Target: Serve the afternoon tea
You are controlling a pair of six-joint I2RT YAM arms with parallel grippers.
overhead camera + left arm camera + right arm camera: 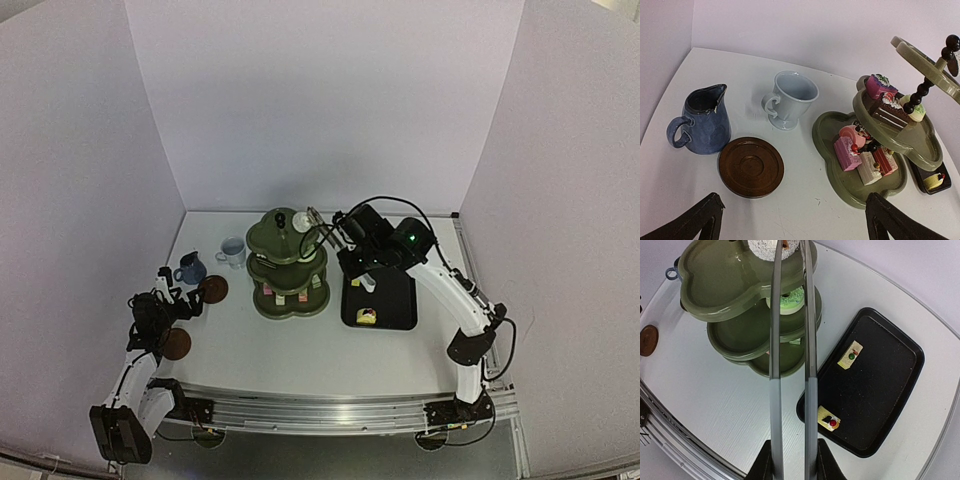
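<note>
Right wrist view: white sugared cake (pixel 762 247) caught between the tips of the metal tongs (pixel 775 390), directly over the top tier of the green three-tier stand (pixel 715 270). Cannot tell whether resting on that tier or just above it. Sits at the far end of the tongs from the right pincer (pixel 792 455), well apart from its fingers. Clamped tight on the tong handles, both blades squeezed nearly parallel. One tier down, a green-topped cake (pixel 790 302). Just beside the stand, a black tray (pixel 890 385) carrying a yellow cake with a green dot (pixel 850 356) and another with a red dot (pixel 829 421).

Left wrist view: pink, white and red slices (pixel 860 157) crowded on the bottom tier, a chocolate slice (pixel 888 112) on the middle one. Beside the stand a pale mug (pixel 790 100), then a dark blue jug (pixel 702 122), with a brown saucer (pixel 751 167) in front of them, bare. Left pincer (pixel 794 200) gaping wide near that saucer, nothing between its fingers.

Top view: second brown saucer (pixel 176 344) close to the left arm, nearer the table's front edge.
</note>
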